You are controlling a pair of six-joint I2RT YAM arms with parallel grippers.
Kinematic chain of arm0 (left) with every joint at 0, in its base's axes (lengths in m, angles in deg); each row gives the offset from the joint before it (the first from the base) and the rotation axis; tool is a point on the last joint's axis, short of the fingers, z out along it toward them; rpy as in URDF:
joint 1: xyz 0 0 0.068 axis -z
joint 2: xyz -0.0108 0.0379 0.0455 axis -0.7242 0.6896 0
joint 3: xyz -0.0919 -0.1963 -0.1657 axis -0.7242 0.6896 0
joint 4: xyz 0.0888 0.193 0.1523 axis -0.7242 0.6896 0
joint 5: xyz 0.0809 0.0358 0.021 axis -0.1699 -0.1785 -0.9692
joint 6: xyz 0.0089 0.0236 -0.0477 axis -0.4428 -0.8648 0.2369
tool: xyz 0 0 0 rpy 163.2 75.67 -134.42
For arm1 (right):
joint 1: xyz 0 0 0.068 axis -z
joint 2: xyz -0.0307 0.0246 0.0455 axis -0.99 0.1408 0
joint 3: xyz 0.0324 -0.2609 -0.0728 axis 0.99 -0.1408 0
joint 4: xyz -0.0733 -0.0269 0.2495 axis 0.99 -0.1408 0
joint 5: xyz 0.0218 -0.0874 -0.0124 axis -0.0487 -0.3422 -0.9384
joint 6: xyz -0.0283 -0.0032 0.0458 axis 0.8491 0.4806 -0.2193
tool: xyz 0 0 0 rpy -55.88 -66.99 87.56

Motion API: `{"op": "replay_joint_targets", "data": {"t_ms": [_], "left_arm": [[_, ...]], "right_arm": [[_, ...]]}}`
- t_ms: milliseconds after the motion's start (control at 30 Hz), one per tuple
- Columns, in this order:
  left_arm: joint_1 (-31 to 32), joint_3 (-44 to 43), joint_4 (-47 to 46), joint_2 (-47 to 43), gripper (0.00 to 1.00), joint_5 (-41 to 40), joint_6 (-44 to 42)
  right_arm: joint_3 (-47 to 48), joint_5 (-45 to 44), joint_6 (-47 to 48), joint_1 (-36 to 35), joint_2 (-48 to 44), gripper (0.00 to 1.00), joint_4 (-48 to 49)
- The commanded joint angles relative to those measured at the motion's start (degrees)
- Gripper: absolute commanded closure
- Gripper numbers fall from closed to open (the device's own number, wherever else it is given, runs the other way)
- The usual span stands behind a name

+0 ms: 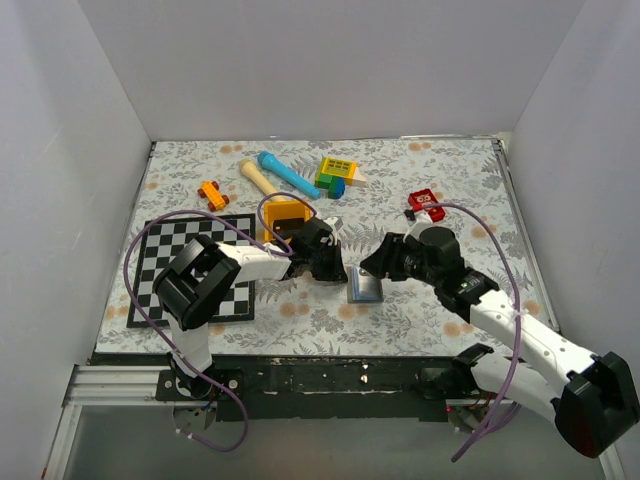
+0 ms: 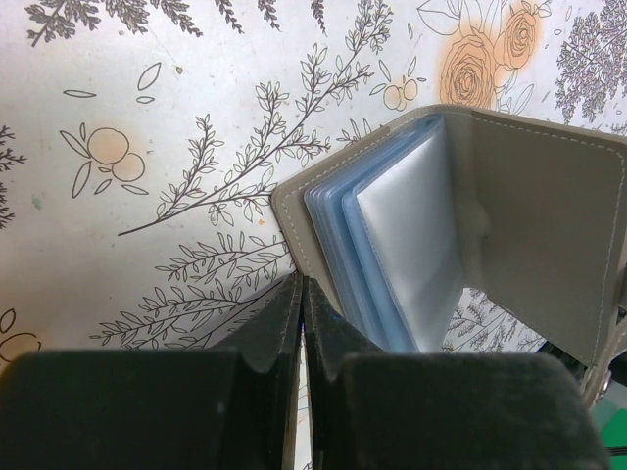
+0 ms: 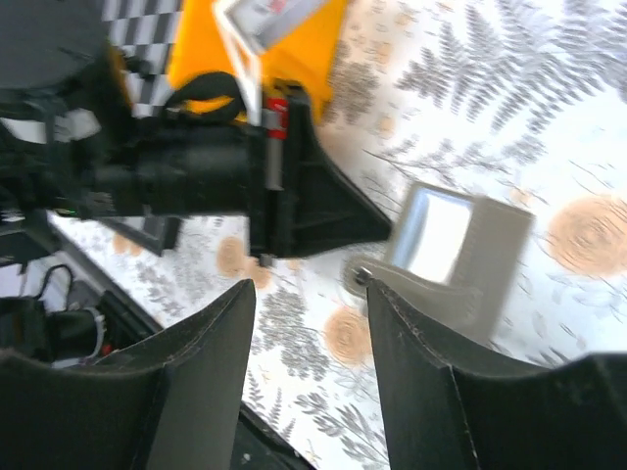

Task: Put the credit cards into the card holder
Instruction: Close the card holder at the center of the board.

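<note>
One card holder [image 1: 365, 288]: lying open on the floral bench [image 1: 450, 170], pale blue pockets [image 2: 402, 225] face up, set between the two end effectors and slightly nearer the arm bases than either.
Left end effector [image 2: 301, 318]: pressed fully together, tips at the holder's corner, touching it or just beside it; impossible to tell whether anything thin is pinched inside.
Right end effector [image 3: 312, 294]: spread apart, nothing between, poised just over the holder's snap stud [image 3: 358, 276].
Credit cards: none picked out with certainty in any view.
Deciding relation: holder straight ahead of the left tips, long side of the pockets running across in front of them; left arm the nearer one, right arm just beside.
Judged step: probably steadying the holder open for a card.
Farther back: chessboard mat [image 1: 190, 260], orange tray [image 1: 288, 213], red block [image 1: 424, 203].
</note>
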Motion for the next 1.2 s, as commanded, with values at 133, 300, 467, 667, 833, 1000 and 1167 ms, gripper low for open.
{"op": "replay_joint_targets", "data": {"t_ms": [133, 300, 467, 667, 833, 1000, 1167], "left_arm": [[0.7, 1.2, 5.0, 0.6, 1.0, -0.1, -1.0], [0.7, 1.2, 5.1, 0.5, 1.0, 0.0, -1.1], [0.7, 1.3, 5.3, 0.1, 1.0, -0.3, -1.2], [0.7, 1.3, 5.2, 0.2, 1.0, -0.2, -1.2], [0.6, 0.8, 5.2, 0.6, 1.0, 0.2, -1.2], [0.7, 0.5, 5.2, 0.8, 1.0, 0.3, -1.1], [0.7, 0.5, 5.2, 1.0, 1.0, 0.4, -1.3]], "right_arm": [[-6.3, -22.2, -3.6, 0.1, -8.1, 0.51, -13.5], [-7.9, -26.1, -5.0, 0.3, -5.6, 0.61, -13.9], [-8.7, -24.0, -5.2, 0.3, -1.5, 0.68, -9.2], [-5.4, -14.6, -0.7, 0.3, 8.4, 0.75, -2.1], [-3.8, -2.3, 2.3, 0.3, 14.3, 0.68, 4.7], [-4.6, -0.5, 1.8, 0.3, 16.8, 0.57, 7.0], [-6.2, -1.1, 0.2, 0.3, 18.0, 0.45, 8.9]]}}
